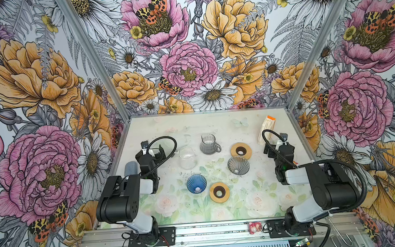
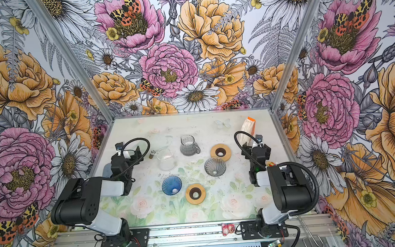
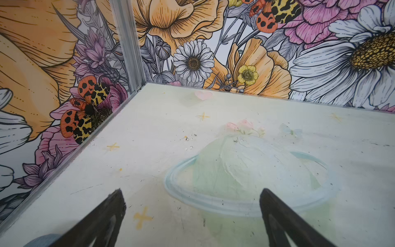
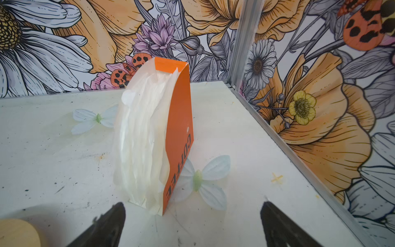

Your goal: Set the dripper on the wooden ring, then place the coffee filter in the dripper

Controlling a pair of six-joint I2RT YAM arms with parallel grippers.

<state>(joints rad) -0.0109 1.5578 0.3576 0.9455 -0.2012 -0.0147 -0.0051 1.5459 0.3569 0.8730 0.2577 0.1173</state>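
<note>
Orange card and white paper mark the coffee filter pack (image 4: 147, 136), which stands upright near the far right corner of the worktop (image 1: 227, 124). It is well apart from both drippers. The right end effector (image 4: 192, 206) faces the pack from close by, its two dark fingers (image 4: 111, 220) spread wide and holding nothing. The left end effector (image 3: 192, 193) is spread just as wide and is also empty, and it points over bare worktop toward the far left corner.

In both top views, a blue dripper (image 1: 196, 183) sits mouth up between the arms, toward the near edge and just beside a wooden ring (image 1: 219, 192). A grey dripper (image 1: 238, 165) sits mouth up nearer the right edge, close to a second wooden ring (image 1: 241, 151). Behind them, around the middle of the worktop, stand a smoky glass jug (image 1: 208, 144) and a clear glass jug (image 1: 187, 157).
</note>
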